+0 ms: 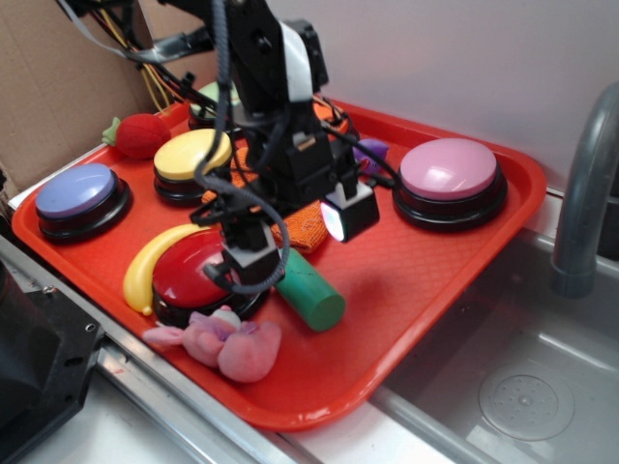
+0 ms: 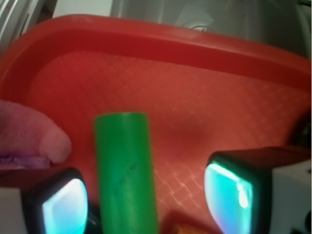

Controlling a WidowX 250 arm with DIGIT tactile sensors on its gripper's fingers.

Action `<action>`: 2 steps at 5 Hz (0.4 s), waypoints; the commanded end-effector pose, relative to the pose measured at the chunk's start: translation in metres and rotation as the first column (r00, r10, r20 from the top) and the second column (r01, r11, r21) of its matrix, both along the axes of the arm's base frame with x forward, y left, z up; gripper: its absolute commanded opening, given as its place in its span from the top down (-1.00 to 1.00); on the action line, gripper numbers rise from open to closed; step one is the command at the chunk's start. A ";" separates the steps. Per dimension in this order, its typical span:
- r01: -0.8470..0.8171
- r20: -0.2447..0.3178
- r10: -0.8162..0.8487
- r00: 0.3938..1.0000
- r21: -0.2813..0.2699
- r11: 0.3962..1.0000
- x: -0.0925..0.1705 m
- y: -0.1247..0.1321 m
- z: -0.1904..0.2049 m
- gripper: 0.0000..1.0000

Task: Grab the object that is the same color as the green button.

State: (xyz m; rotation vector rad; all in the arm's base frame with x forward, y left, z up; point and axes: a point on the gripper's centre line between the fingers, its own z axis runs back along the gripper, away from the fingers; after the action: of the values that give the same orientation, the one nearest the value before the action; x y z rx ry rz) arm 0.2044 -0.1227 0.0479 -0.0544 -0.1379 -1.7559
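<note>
With the claw [image 2: 146, 204] spread apart around the green cylinder block [image 2: 126, 170] on the red tray, the off-centre block could be rolled away when closed upon.

1. A plain, pale grey-white wall [image 1: 455, 58] fills the upper right of the exterior view, evenly lit.
2. A brown cardboard panel [image 1: 48, 87] stands upright at the upper left, just behind the work surface.
3. A stainless steel sink [image 1: 522, 387] lies at the lower right, its round drain [image 1: 527, 399] showing in the basin floor.
4. A grey curved faucet pipe [image 1: 585, 184] rises at the right edge, above the basin.
5. A metal counter edge [image 1: 164, 391] runs diagonally along the lower left.
6. In the wrist view, a blurred strip of the grey basin [image 2: 204, 17] shows along the top.
7. The light is soft and diffuse, throwing only faint shadows.
</note>
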 end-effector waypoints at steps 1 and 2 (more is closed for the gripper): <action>-0.019 0.004 0.019 1.000 0.031 0.999 -0.008 -0.016 -0.010 -1.00; -0.043 0.023 0.043 0.999 0.013 0.999 -0.007 -0.018 -0.019 -1.00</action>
State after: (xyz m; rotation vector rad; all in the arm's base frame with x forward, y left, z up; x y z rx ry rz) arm 0.2062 -0.1360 0.0228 -0.0323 -0.1145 -1.7027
